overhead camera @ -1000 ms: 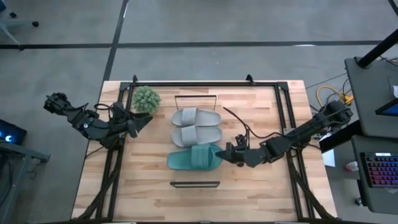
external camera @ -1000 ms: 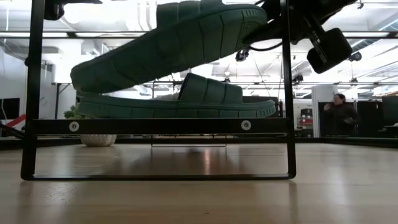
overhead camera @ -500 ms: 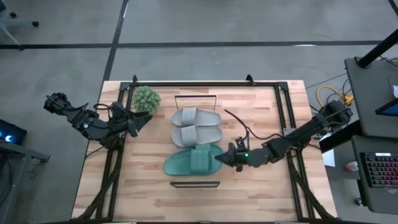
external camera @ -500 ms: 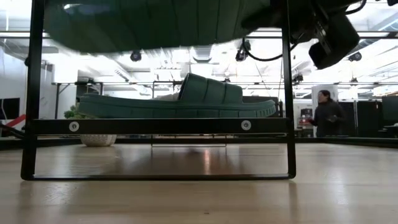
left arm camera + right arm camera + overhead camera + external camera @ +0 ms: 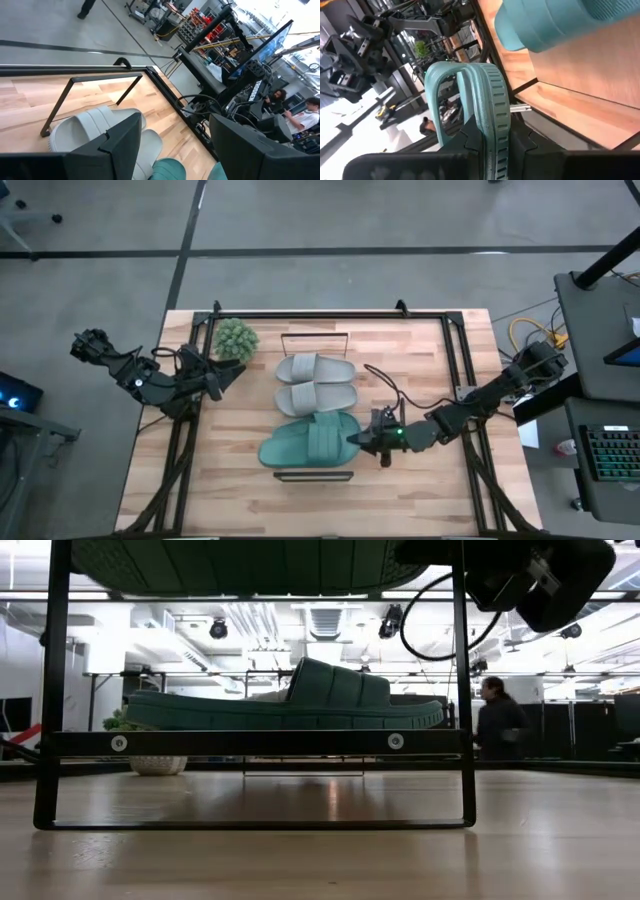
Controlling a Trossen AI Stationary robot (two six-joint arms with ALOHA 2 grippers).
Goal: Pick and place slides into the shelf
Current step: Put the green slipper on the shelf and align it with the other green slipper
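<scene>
Item 1, right gripper (image 5: 372,442): I see its fingers (image 5: 470,137) pinched on the toe edge of a teal-green slide (image 5: 310,446), carried clear of the boards, above the near black end frame (image 5: 313,476) of the shelf. In the low view its ribbed sole (image 5: 250,562) fills the top of the picture, over that frame's crossbar (image 5: 255,743).

Item 2, second teal-green slide (image 5: 285,705): lying flat on the shelf behind the near frame, mostly covered from above by the carried one.

Item 3, light grey pair: one slide (image 5: 315,368) and its mate (image 5: 316,397) lie side by side between the far end frame (image 5: 314,338) and the teal pair, touching each other.

Item 4, left gripper (image 5: 228,376): fingers (image 5: 117,145) spread apart, holding nothing; I have it parked at the table's left side, just beside a small potted plant (image 5: 235,338).

Item 5, person (image 5: 497,722): standing in the room beyond the table.
</scene>
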